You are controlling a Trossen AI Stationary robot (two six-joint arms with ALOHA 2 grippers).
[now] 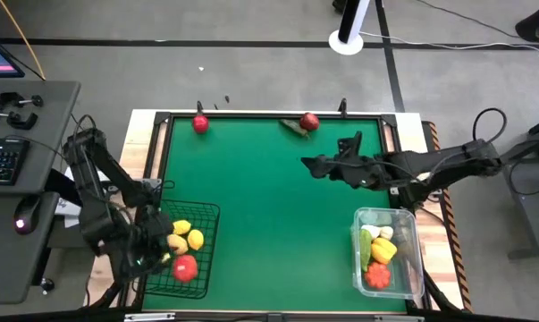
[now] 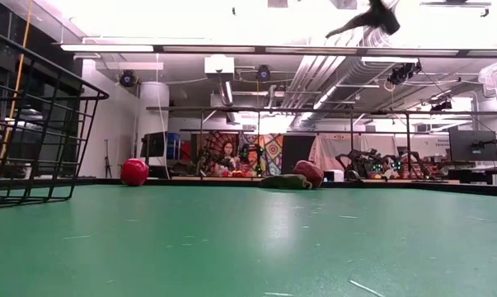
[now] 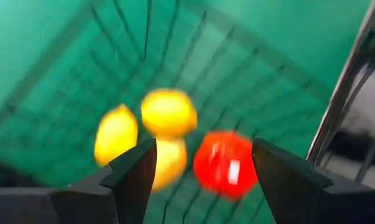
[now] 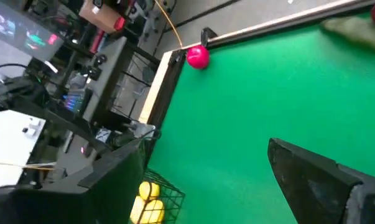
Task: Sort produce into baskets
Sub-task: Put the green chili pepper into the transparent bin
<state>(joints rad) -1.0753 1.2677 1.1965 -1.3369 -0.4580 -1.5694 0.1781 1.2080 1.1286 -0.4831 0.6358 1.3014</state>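
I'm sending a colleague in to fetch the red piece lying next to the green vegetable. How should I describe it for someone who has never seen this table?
Start at the green table and go to its far edge. Two red pieces sit there: it is the right-hand red fruit, touching the flat green vegetable, while the other red fruit sits alone.

Dark jointed arms, black cable loops, flat angular black fingers point(image 3: 132, 180)

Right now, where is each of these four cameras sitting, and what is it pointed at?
High view: overhead, facing down; both arms, wire basket, clear basket.
Low view: at table height, looking across the green table; a gripper at top.
Left wrist view: above the wire basket; open left gripper.
Right wrist view: over the table; open right gripper.
Shared: red fruit at the far edge.
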